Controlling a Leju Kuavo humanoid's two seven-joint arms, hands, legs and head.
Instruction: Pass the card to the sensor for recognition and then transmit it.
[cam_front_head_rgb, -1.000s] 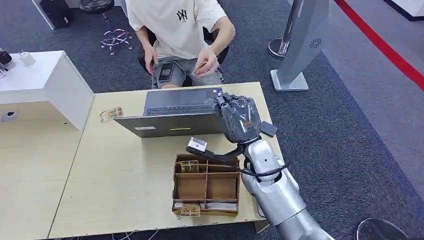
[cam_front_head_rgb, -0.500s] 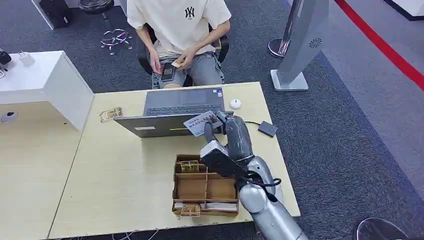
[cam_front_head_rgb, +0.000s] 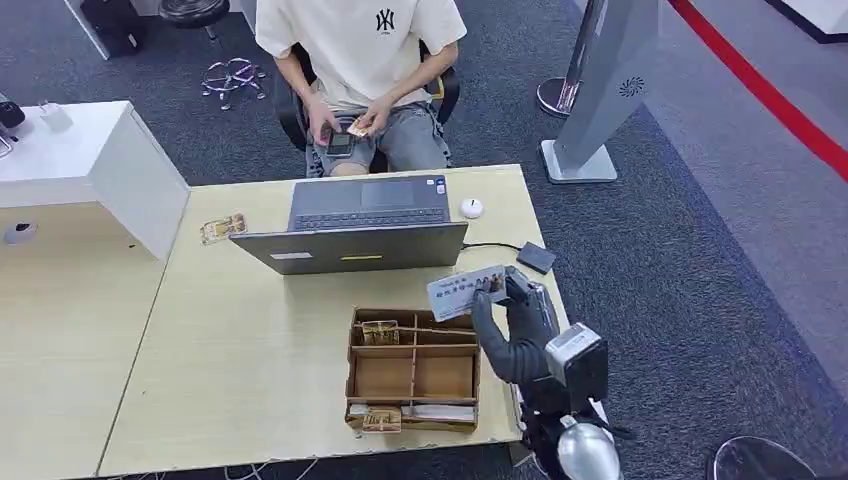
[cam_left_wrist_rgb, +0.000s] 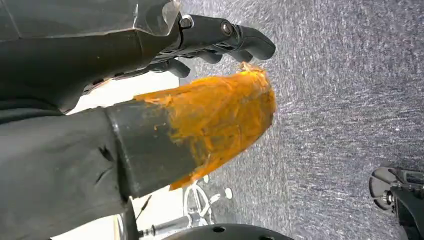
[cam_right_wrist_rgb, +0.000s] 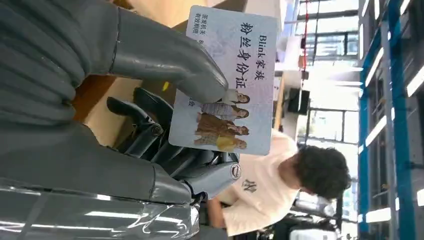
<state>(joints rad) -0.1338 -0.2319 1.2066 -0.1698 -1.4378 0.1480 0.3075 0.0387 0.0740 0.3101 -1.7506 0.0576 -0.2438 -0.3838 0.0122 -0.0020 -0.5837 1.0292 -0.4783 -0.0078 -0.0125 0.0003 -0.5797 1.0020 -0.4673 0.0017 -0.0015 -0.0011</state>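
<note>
My right hand holds a pale blue printed card above the table's near right part, beside the brown divider box. In the right wrist view the grey thumb presses the card against the dark fingers behind it, and the print and a group photo are readable. The small black sensor lies on the table just beyond the hand, with a cable running to it. My left hand hangs over grey carpet, its thumb wrapped in orange tape and nothing in it.
An open laptop and a white mouse lie on the wooden table. A person sits behind it with a phone and a card in hand. Another card lies at the far left. A grey stand rises at the right.
My right hand has drawn back from over the laptop's right corner toward me, bringing the card along and turning it face up. The person still has both hands at the lap.
</note>
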